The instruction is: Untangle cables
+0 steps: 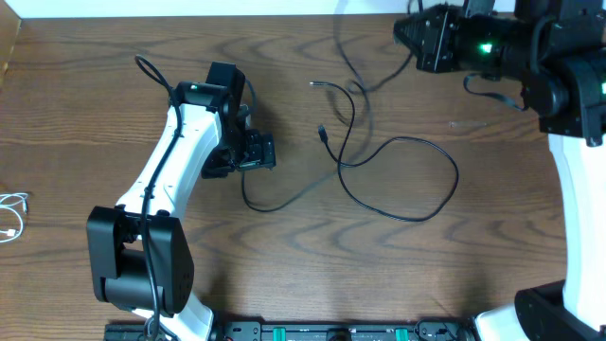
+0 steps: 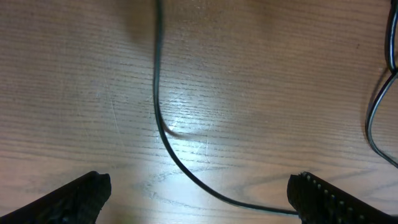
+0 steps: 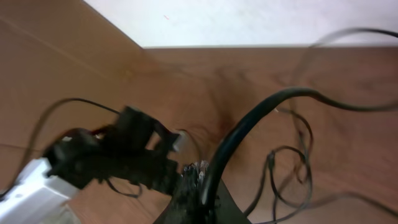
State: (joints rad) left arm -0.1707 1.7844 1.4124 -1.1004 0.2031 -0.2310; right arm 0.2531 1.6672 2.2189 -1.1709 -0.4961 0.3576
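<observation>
Several thin black cables [image 1: 421, 141] lie looped and crossed at the table's middle, with small plug ends near the centre [image 1: 323, 133]. One black cable [image 1: 275, 205] runs under my left gripper [image 1: 254, 152]. In the left wrist view this cable [image 2: 158, 118] lies on the wood between the wide-open fingers [image 2: 199, 186], touching neither. My right gripper [image 1: 409, 38] is at the far right, raised, shut on a black cable [image 3: 249, 118] at its jaws [image 3: 202, 186]; that cable hangs toward the table [image 1: 365, 87]. A short white cable [image 1: 11, 213] lies at the far left edge.
The left arm's white link [image 1: 175, 156] stretches from its base [image 1: 137, 256] at the front left. The right arm's base [image 1: 549, 308] is at the front right. A pale wall borders the table's far edge [image 3: 249, 22].
</observation>
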